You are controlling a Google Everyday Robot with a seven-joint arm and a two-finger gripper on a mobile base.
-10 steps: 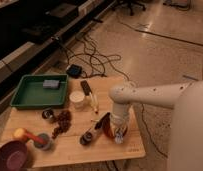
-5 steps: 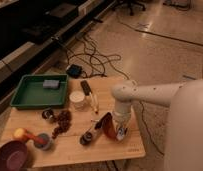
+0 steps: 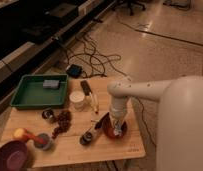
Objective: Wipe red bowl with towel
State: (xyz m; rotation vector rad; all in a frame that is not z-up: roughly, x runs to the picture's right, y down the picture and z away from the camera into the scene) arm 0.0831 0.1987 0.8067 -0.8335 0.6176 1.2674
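Claw (image 3: 116, 127) | directly over red bowl (image 3: 123, 132) | bowl on wooden table (image 3: 70, 149)

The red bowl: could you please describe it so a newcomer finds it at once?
On the wooden table, look toward the picture's right, directly under the robot's hand. The red bowl is small and shallow, unlike the bigger purple bowl at the near left corner.

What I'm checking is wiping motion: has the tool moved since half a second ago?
Yes, slightly. The tool, down at the red bowl, has shifted a little left, toward the white cup.
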